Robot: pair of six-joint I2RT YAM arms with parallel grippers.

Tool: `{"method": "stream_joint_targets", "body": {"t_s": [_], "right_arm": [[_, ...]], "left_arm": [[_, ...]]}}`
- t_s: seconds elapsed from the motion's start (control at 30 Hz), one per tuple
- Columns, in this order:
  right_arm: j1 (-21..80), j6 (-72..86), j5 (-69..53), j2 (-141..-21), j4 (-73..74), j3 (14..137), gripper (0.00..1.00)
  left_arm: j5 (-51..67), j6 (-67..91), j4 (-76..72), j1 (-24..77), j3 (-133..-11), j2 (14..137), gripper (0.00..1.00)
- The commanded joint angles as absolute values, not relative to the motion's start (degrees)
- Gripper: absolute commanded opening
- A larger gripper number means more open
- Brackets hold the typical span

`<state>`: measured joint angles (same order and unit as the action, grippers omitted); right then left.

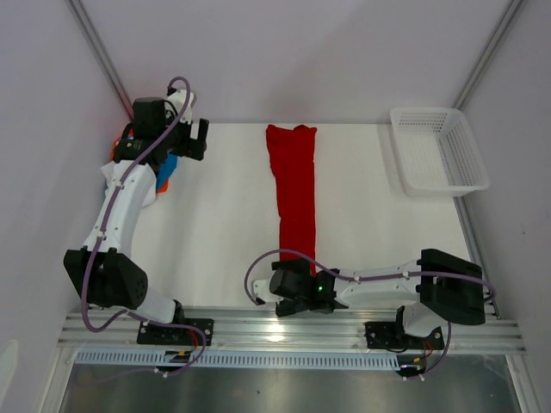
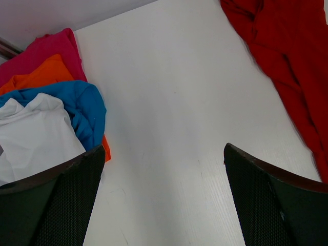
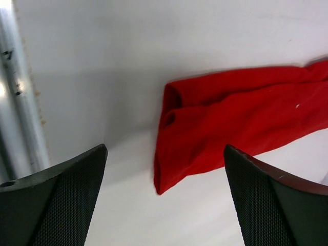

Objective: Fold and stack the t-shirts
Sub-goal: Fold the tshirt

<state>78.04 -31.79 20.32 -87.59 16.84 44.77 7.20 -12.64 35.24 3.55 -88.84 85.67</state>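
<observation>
Across the middle of the table [image 1: 224,224] you had one red t-shirt [image 1: 293,185], folded into a long, narrow, creased strip running from the far edge toward the arms. At the far left lay four more in a heap: a pink shirt [image 2: 48,48], an orange shirt [image 2: 43,74], a blue shirt [image 2: 77,105] and a white shirt [image 2: 36,136]. One mesh basket [image 1: 437,155] sat at the far right corner. Overhead, the left arm hid most of the heap; your left wrist camera showed all four colours. Your left gripper [image 2: 163,154] hung with fingers spread over bare table between heap and strip. Your right gripper [image 3: 165,151] was spread too, holding nothing, by the strip's near end.
</observation>
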Motion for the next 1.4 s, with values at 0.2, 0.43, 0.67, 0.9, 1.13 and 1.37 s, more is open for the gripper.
{"method": "stream_joint_targets", "body": {"t_s": [0.2,0.43,0.67,0.9,1.13,1.37], "right_arm": [[69.8,-36.7,21.2,-93.7,11.8,44.5,0.98],[65.0,-36.4,16.2,-92.8,19.7,47.0,0.51],[57.9,-31.6,-10.6,-93.4,40.8,61.8,0.00],[56.0,-39.8,-38.7,-99.7,66.7,78.6,0.00],[53.5,-39.1,-33.3,-100.5,68.2,84.3,0.00],[46.7,-38.0,-15.9,-103.7,56.0,87.8,0.00]], "left_arm": [[7.3,-13.6,34.0,3.3,-89.5,85.5,0.99],[7.6,-13.4,33.6,3.3,-89.3,85.6,0.99],[8.0,-13.2,34.2,3.3,-90.1,85.8,0.99],[8.3,-13.0,35.1,3.3,-91.3,86.3,0.99],[8.3,-13.4,35.3,3.3,-91.1,86.4,0.99],[8.7,-13.4,35.8,3.3,-91.7,87.4,0.99]]}}
